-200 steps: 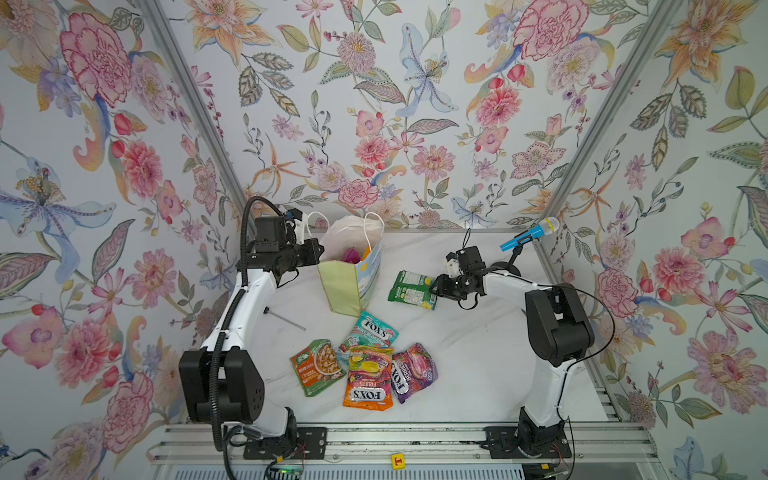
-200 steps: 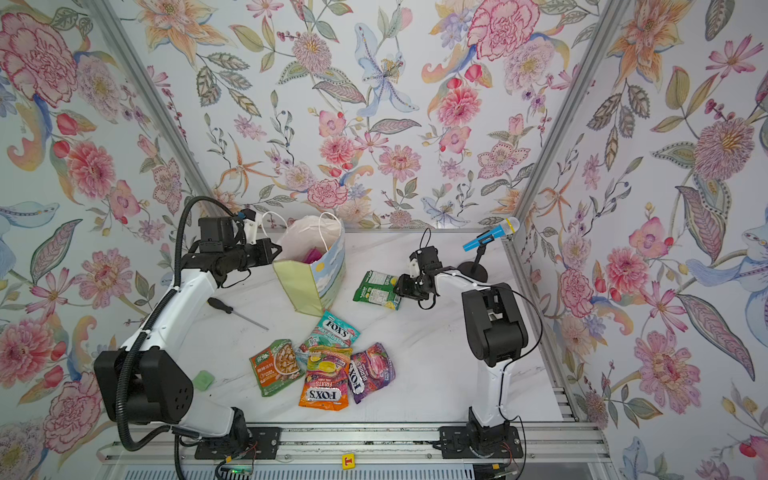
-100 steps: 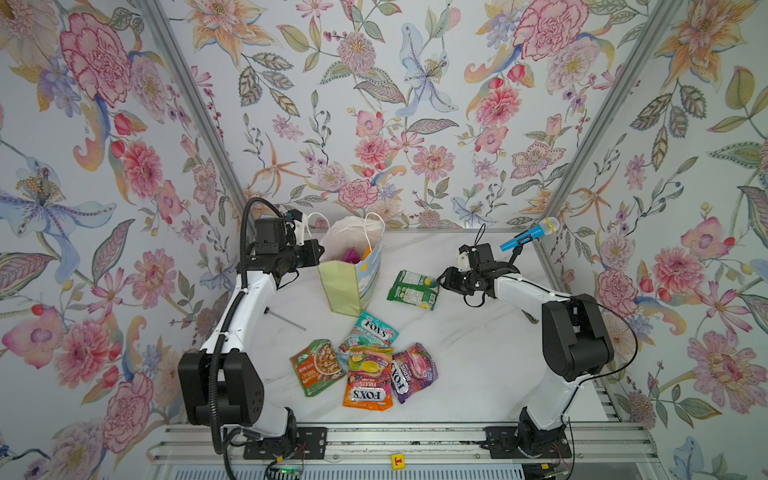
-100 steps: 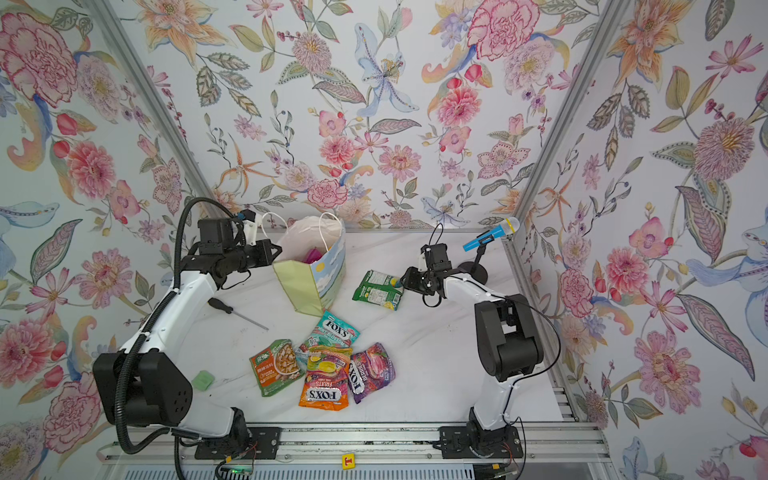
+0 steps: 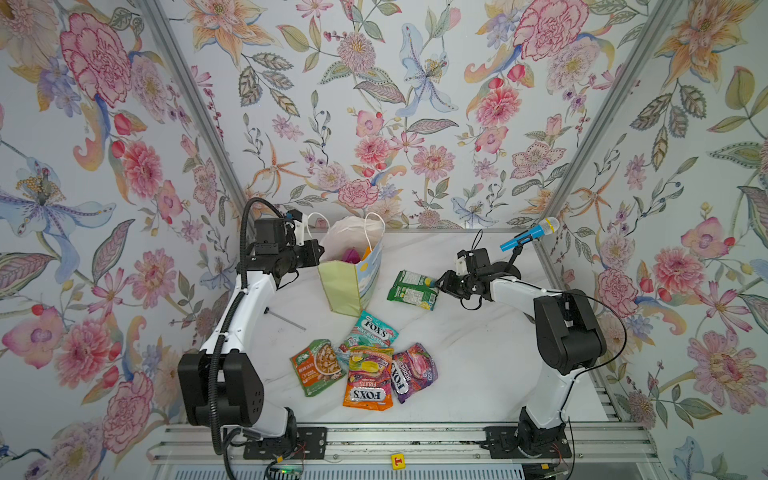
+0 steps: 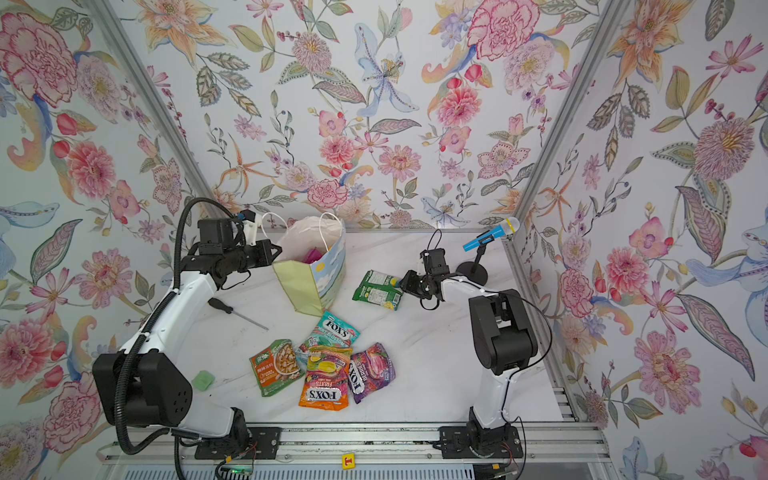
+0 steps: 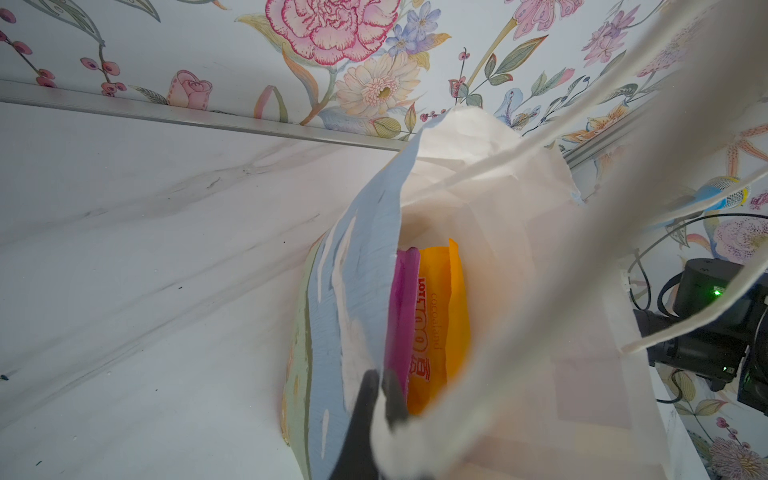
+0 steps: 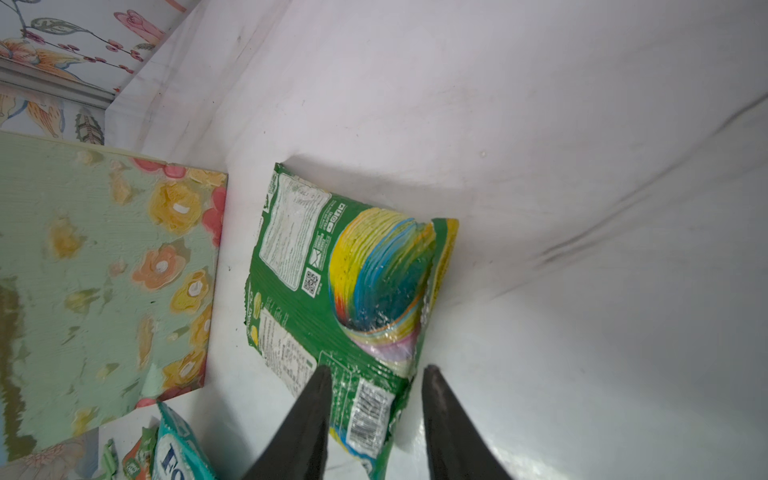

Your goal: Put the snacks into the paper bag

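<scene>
Floral wallpaper walls point(image 5: 415, 104) on three sides, aluminium corner posts point(image 5: 194, 104), white marble-patterned tabletop point(image 5: 478, 365), even light

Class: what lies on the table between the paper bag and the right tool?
Only the green packet, lying flat; both top views show it. In the right wrist view its end sits between the open jaws of the right tool.

We note a screwdriver point(image 6: 239, 315) lying flat on the marbled tabletop point(image 5: 478, 353), a blue microphone point(image 5: 530, 235) on a black stand far right, and a small green pad point(image 6: 202, 380) front left.
</scene>
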Robot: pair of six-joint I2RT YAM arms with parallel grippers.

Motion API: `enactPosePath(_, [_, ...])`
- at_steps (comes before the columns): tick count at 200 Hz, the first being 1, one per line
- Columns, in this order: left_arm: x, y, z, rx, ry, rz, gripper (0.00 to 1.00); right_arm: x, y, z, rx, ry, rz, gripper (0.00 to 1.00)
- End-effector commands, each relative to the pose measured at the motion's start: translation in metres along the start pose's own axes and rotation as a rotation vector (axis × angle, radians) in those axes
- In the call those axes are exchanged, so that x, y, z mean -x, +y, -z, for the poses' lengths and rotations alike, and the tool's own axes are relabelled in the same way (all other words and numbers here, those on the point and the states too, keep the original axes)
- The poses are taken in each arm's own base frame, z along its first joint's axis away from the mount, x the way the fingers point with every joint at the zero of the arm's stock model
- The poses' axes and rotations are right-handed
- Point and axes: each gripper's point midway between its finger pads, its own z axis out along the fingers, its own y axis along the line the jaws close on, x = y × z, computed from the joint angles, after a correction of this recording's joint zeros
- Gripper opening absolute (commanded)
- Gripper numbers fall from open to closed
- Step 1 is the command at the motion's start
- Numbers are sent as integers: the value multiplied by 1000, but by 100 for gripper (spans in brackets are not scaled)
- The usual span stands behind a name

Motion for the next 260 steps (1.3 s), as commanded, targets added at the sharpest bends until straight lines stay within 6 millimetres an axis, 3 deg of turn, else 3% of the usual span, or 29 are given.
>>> enactPosePath(1, [-5,-1,4,-8,12,19,0,-8,-10,-7,0,15,-31,39])
enactPosePath(38, [-4,-1,4,-8,12,21,0,-18,-16,-11,8,25,-58,37])
enactPosePath(132, [-8,1,3,-5,18,22,0,-20,-17,-21,51,29,-100,32])
enactPosePath(157, [-7,1,3,-5,17,22,0,-20,-18,-23,69,26,-116,25])
enactPosePath(206, [-7,1,2,-7,17,22,0,-19,-18,-21,117,13,-144,0])
enactPosePath(260, [-8,2,1,-7,19,26,0,-9,-9,-9,148,-24,-140,0])
